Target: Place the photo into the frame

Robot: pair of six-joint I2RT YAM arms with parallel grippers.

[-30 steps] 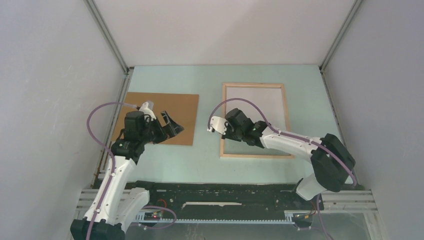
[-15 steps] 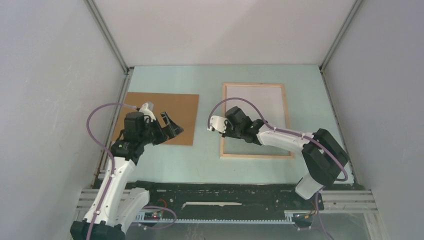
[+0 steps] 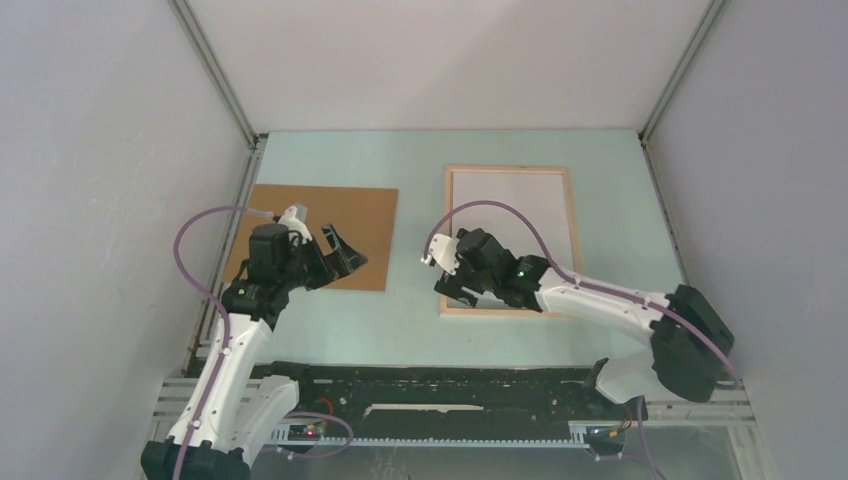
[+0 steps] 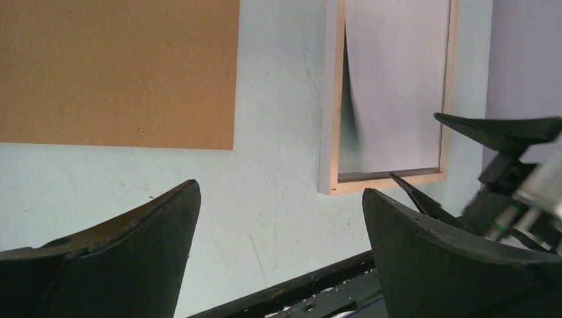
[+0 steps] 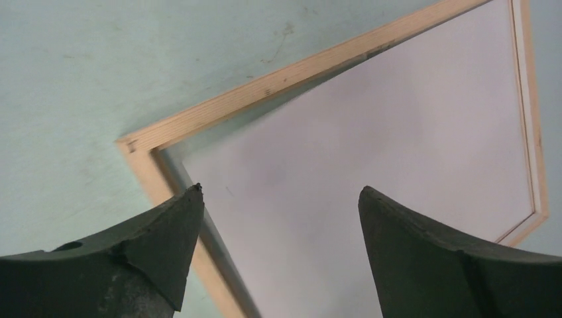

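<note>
A plain brown backing board (image 3: 350, 205) lies flat on the worktop (image 3: 410, 320), close to its left edge and about midway between the far and near edges. The left gripper (image 3: 348, 250) hangs over the board's near right corner. In the left wrist view its jaws are spread wide and released, with only bare worktop between them.

Right of the worktop's centre, apart from the board, lies the frame (image 3: 508, 169), its long sides running from far to near. The photo (image 3: 520, 200) rests inside it with the plain white reverse up, filling most of the opening. In the left wrist view a dark strip shows between the sheet and the frame's left rail. I cannot tell whether the sheet lies fully flat there.

The right gripper (image 3: 452, 288) is at the frame's near left corner. Its jaws are apart and grasp nothing. In the right wrist view one fingertip (image 5: 179, 218) is beside the rail next to that corner and the other is over the white sheet. Whether either touches the frame or the photo cannot be told.
</note>
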